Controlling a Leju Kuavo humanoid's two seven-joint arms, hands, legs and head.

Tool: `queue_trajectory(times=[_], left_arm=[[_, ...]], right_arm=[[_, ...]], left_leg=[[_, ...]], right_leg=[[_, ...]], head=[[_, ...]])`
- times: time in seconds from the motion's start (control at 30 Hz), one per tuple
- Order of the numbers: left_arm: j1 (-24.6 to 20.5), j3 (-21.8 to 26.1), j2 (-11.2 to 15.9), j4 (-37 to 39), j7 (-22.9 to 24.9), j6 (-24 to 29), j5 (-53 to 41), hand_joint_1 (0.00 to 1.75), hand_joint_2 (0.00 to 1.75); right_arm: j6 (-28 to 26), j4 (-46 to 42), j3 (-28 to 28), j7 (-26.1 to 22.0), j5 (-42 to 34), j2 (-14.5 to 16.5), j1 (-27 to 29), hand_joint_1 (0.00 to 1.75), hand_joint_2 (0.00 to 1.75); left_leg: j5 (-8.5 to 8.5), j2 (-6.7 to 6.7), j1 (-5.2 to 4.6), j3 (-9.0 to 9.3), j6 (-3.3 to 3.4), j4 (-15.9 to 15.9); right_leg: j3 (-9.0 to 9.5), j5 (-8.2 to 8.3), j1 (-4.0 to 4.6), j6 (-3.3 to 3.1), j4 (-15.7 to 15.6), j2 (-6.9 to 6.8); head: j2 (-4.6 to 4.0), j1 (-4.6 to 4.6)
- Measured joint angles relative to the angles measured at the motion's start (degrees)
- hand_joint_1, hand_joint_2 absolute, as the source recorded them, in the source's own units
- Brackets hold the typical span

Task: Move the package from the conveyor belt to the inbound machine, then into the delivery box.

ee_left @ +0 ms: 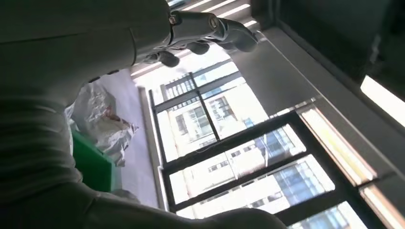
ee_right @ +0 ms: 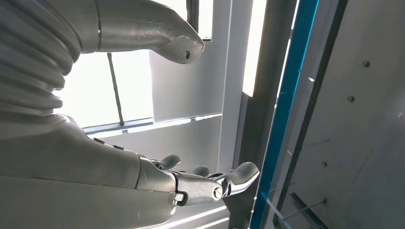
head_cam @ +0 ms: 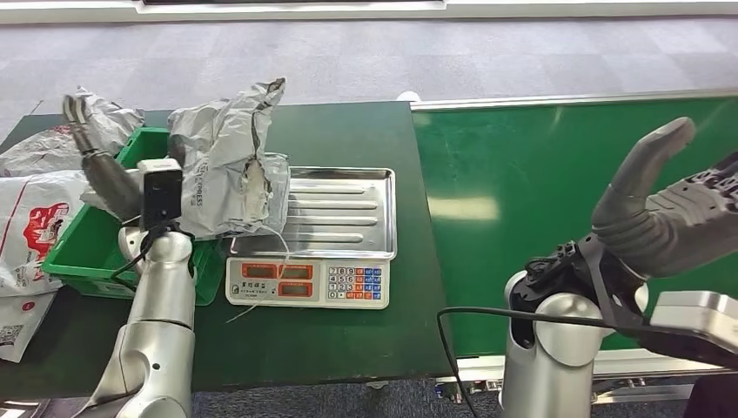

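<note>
Resting half on the silver metal tray of the inbound weighing machine (head_cam: 348, 209) and half over the green plastic delivery box (head_cam: 91, 252), crumpled grey plastic package (head_cam: 228, 165), touched by neither hand. Probably the final step: needs gripping again and tipping fully into the box. Raised to the left of the package, left hand (head_cam: 97, 161), fingers apart, holding nothing. Lifted near the green conveyor belt (head_cam: 540, 192), right hand (head_cam: 666, 209), thumb up, fingers spread and empty. Dark surface (head_cam: 331, 340) beneath.

white bags (head_cam: 30, 222) — left of bin | grey carpet (head_cam: 365, 61) — beyond table
</note>
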Motion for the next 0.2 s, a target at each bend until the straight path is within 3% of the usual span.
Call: queue_trajectory(times=[0.1,0.17,0.2], left_arm=[[4.1,-3.9,-1.4,-12.4,-0.6,-0.4,12.4,0.0,0.0],[6.7,-8.4,-1.4,-18.8,-0.3,-2.5,17.1,0.0,0.87],[7.3,-9.6,-1.4,-20.2,-0.2,-3.3,18.1,0.0,1.16]], right_arm=[[0.0,1.1,-0.7,0.0,0.6,0.0,0.0,0.0,1.75],[0.0,1.6,-1.0,0.0,0.8,0.0,0.1,0.0,1.75],[0.0,1.8,-1.0,0.0,0.9,0.0,0.1,0.0,1.75]], left_leg=[[-0.03,-0.08,0.0,-0.02,0.02,0.0],[-0.04,-0.17,0.0,-0.05,0.03,0.0],[-0.04,-0.2,0.0,-0.06,0.03,0.0]], right_leg=[[0.0,-0.07,0.0,0.06,0.0,-0.06],[0.02,-0.14,0.0,0.11,0.0,-0.16],[0.03,-0.16,0.0,0.12,0.0,-0.19]], head=[[0.0,-0.02],[0.0,-0.01],[0.0,-0.01]])
